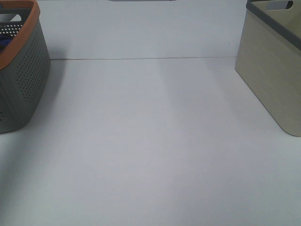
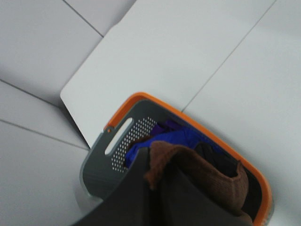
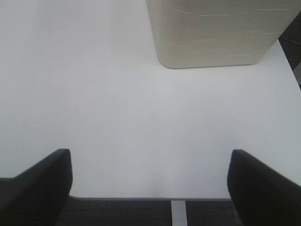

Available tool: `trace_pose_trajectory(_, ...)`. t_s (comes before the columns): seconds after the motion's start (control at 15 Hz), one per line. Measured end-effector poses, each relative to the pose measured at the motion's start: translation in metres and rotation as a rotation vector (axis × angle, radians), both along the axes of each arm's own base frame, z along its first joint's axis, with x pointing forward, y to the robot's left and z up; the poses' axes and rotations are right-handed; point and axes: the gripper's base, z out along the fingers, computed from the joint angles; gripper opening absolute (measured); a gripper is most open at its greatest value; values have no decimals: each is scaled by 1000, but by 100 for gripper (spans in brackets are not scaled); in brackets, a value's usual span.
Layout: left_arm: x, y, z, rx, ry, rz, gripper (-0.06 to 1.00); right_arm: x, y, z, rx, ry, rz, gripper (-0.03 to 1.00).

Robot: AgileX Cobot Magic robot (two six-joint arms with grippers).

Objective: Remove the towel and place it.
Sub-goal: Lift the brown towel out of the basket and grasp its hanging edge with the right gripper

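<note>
The left jaws look closed on a fold of the dark reddish-brown terry towel. In the left wrist view the cloth bunches between the two dark fingers and drapes off to one side of them. One finger is largely covered by it, so how firm the pinch is remains a judgement. Just beneath the jaws lies a crumpled blue fabric, inside the grey perforated plastic basket with the orange rim. The towel's hanging part appears not yet clear of that rim. Beyond the basket spreads the white counter.

The right jaws are spread wide and hold nothing. They hover over bare counter, with the beige ribbed plastic basket ahead of them. The high view shows neither arm.

The step in hand seems to be lifting the towel out of the orange-rimmed basket. The next move calls for a straight rise until the trailing cloth clears the rim without dragging the blue fabric along. The towel then needs carrying away from the basket to be set down; the task does not say where.
</note>
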Motion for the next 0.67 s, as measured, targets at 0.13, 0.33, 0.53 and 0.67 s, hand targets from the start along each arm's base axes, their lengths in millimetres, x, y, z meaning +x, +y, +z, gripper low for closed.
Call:
trace_pose_trajectory(0.13,-12,-12,25,18,-129,-104,0,0,0,0,0,-6,0,79)
trace_pose_trajectory(0.33,-19,-44,43,93,-292,-291,0,3,0,11,-4,-69,-2,79)
trace_pose_trajectory(0.53,-17,-100,37,127,-317,-543,0,32,5,19,44,-34,82,79)
trace_pose_trajectory(0.67,-2,-131,18,156,-250,-625,0,52,13,23,75,-23,208,79)
